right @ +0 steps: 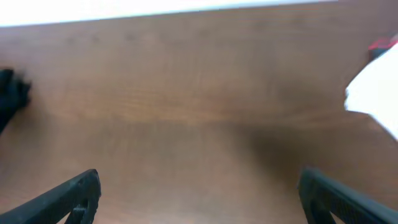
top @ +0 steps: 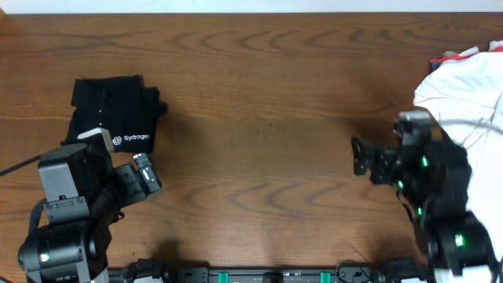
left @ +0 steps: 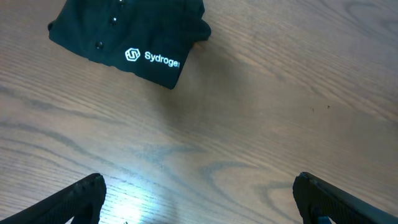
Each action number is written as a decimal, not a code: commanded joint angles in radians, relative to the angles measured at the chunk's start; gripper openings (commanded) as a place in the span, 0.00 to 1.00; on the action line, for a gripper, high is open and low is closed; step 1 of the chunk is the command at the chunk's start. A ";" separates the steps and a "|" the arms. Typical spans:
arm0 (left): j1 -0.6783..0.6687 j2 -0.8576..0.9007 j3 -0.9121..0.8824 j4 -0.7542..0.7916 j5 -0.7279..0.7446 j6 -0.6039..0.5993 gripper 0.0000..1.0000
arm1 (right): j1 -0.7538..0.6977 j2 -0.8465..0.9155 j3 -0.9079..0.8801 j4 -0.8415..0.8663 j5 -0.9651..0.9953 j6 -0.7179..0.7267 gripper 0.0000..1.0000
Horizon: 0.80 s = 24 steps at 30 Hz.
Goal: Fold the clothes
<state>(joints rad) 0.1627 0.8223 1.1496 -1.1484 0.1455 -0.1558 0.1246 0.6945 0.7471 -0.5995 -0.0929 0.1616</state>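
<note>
The black shirt (top: 112,112) lies folded into a small bundle at the far left of the table, white logo and lettering facing up. In the left wrist view the shirt (left: 134,38) sits at the top left, with small buttons showing. My left gripper (top: 145,174) is open and empty just right of and below the shirt; its fingers (left: 199,196) hang over bare wood. My right gripper (top: 360,157) is open and empty at the right, its fingers (right: 199,193) over bare wood. A black edge of the shirt (right: 9,96) shows at the left of the right wrist view.
A heap of white cloth (top: 464,86) lies at the far right edge of the table, with something red (top: 449,56) at its top; it also shows in the right wrist view (right: 376,93). The table's far edge (top: 251,11) runs along the top.
</note>
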 commanded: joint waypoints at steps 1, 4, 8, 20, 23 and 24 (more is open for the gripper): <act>0.003 0.000 0.000 -0.003 -0.015 0.014 0.98 | -0.040 -0.144 -0.133 0.031 0.061 -0.073 0.99; 0.003 0.000 0.000 -0.003 -0.015 0.014 0.98 | -0.086 -0.282 -0.247 0.060 0.059 -0.073 0.99; 0.003 0.000 0.000 -0.003 -0.015 0.014 0.98 | -0.115 -0.434 -0.373 0.055 0.058 -0.072 0.99; 0.003 0.000 0.000 -0.003 -0.015 0.014 0.98 | -0.148 -0.689 -0.607 0.087 0.060 0.047 0.99; 0.003 0.000 0.000 -0.003 -0.015 0.014 0.98 | -0.148 -0.689 -0.607 0.087 0.060 0.047 0.99; 0.003 0.000 0.000 -0.003 -0.015 0.014 0.98 | -0.148 -0.689 -0.607 0.087 0.060 0.047 0.99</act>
<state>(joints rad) 0.1627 0.8223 1.1496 -1.1488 0.1425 -0.1558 -0.0101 0.0147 0.1455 -0.5133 -0.0441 0.1864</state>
